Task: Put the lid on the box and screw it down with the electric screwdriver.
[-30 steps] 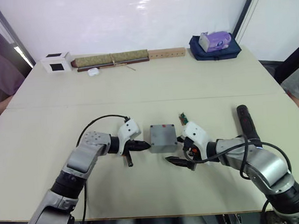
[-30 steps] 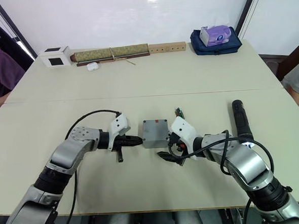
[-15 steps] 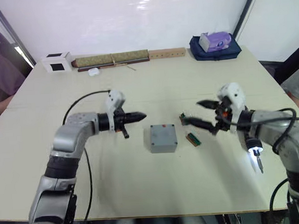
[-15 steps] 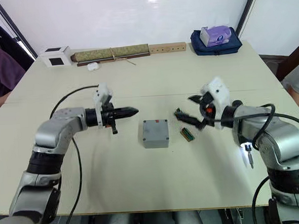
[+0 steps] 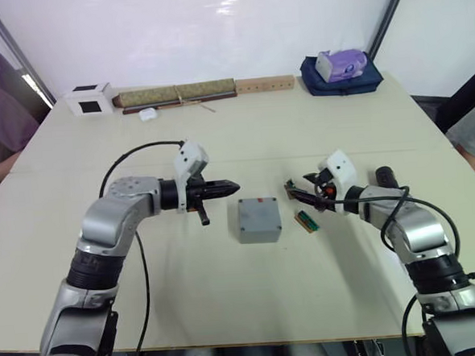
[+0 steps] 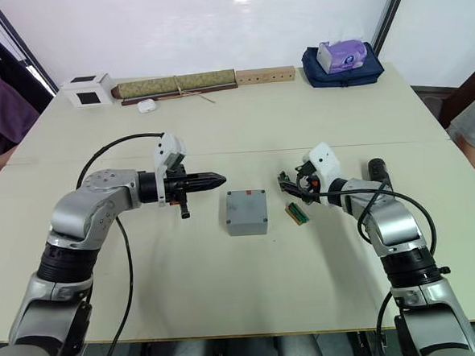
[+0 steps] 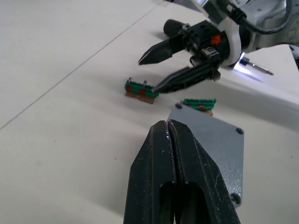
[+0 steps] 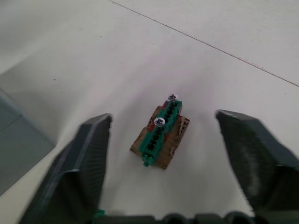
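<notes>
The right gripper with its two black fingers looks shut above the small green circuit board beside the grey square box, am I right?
Not quite: the right gripper is open, its fingers spread either side of the small green circuit board, as the right wrist view shows. The grey square box is indeed nearby.

Bright, even light falls from above; the white wall (image 5: 212,26) shines with glare, and shadows are soft and faint.

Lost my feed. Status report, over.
Left gripper shut, empty. Right gripper open over green circuit board. Lid sits on box. Electric screwdriver idle on table.
</notes>
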Controlling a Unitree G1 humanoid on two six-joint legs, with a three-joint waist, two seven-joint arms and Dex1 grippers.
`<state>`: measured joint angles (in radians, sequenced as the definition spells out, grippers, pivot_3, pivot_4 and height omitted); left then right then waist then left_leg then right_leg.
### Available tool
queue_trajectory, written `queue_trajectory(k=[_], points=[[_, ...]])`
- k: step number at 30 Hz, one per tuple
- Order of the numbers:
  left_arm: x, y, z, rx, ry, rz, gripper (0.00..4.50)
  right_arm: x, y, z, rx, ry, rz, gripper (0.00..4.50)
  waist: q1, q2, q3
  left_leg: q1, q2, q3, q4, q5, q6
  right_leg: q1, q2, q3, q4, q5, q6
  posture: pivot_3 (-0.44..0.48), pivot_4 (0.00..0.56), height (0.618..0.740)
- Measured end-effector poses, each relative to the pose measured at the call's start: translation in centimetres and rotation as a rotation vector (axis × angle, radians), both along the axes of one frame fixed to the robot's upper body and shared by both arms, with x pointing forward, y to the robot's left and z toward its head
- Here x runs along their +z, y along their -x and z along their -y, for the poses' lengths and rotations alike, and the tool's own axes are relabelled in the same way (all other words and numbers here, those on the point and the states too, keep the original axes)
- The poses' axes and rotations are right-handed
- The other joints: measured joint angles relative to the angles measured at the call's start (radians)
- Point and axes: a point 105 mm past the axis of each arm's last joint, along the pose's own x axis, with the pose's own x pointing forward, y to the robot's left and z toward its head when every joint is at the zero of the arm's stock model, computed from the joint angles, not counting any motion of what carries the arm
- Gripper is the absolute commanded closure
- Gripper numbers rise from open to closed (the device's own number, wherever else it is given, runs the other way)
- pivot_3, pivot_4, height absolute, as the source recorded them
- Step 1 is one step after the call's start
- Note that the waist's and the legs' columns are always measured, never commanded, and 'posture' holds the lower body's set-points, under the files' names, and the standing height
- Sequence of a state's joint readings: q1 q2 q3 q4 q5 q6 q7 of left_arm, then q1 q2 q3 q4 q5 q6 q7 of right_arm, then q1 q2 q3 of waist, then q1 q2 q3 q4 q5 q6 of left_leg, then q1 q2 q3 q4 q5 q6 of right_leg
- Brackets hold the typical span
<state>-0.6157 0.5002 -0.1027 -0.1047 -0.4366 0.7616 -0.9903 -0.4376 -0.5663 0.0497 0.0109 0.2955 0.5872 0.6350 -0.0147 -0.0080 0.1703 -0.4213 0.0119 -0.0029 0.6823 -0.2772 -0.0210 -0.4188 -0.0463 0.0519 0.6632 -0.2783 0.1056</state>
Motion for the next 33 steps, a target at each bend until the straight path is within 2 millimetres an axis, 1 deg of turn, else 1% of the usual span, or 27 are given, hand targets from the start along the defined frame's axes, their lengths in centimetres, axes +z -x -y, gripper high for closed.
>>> queue_trajectory(k=[1,5,16,19,20,21,27,33], points=[[-0.1,0.1,0.0,-0.002,0.003,-0.003,4.50,-0.2,0.0,-0.1,0.002,-0.001,-0.001,3.11,0.000,0.000,0.000,0.000,0.000,0.000,0.000,0.000,0.000,0.000,0.000,0.000,0.000,0.000,0.000,0.000,0.150,0.740],[-0.5,0.3,-0.2,0.004,-0.003,-0.020,4.50,-0.5,0.1,-0.2,0.002,0.003,0.003,3.11,0.000,0.000,0.000,0.000,0.000,0.000,0.000,0.000,0.000,0.000,0.000,0.000,0.000,0.000,0.000,0.000,0.150,0.740],[-0.6,0.3,-0.2,0.005,-0.006,-0.022,4.50,-0.8,-0.1,-0.1,-0.009,0.025,0.013,3.11,0.000,0.000,0.000,0.000,0.000,0.000,0.000,0.000,0.000,0.000,0.000,0.000,0.000,0.000,0.000,0.000,0.150,0.740],[-0.6,0.3,-0.1,0.003,-0.008,-0.023,4.50,-0.9,-0.2,0.0,-0.014,0.027,0.012,3.89,0.000,0.000,0.000,0.000,0.000,0.000,0.000,0.000,0.000,0.000,0.000,0.000,0.000,0.000,0.000,0.000,0.150,0.740],[-0.7,0.3,-0.1,0.002,-0.009,-0.024,4.50,-1.0,-0.2,0.0,-0.015,0.028,0.013,4.29,0.000,0.000,0.000,0.000,0.000,0.000,0.000,0.000,0.000,0.000,0.000,0.000,0.000,0.000,0.000,0.000,0.150,0.740],[-0.7,0.3,-0.1,0.001,-0.010,-0.025,4.50,-1.0,-0.2,0.0,-0.014,0.028,0.016,4.44,0.000,0.000,0.000,0.000,0.000,0.000,0.000,0.000,0.000,0.000,0.000,0.000,0.000,0.000,0.000,0.000,0.150,0.740],[-0.8,0.3,0.0,0.002,-0.011,-0.027,4.50,-1.1,-0.3,0.1,-0.017,0.037,0.025,4.44,0.000,0.000,0.000,0.000,0.000,0.000,0.000,0.000,0.000,0.000,0.000,0.000,0.000,0.000,0.000,0.000,0.150,0.740],[-1.3,0.5,0.1,-0.006,-0.019,-0.043,4.50,-1.0,-0.4,0.5,-0.013,0.080,0.057,4.44,0.000,0.000,0.000,0.000,0.000,0.000,0.000,0.000,0.000,0.000,0.000,0.000,0.000,0.000,0.000,0.000,0.150,0.740]])
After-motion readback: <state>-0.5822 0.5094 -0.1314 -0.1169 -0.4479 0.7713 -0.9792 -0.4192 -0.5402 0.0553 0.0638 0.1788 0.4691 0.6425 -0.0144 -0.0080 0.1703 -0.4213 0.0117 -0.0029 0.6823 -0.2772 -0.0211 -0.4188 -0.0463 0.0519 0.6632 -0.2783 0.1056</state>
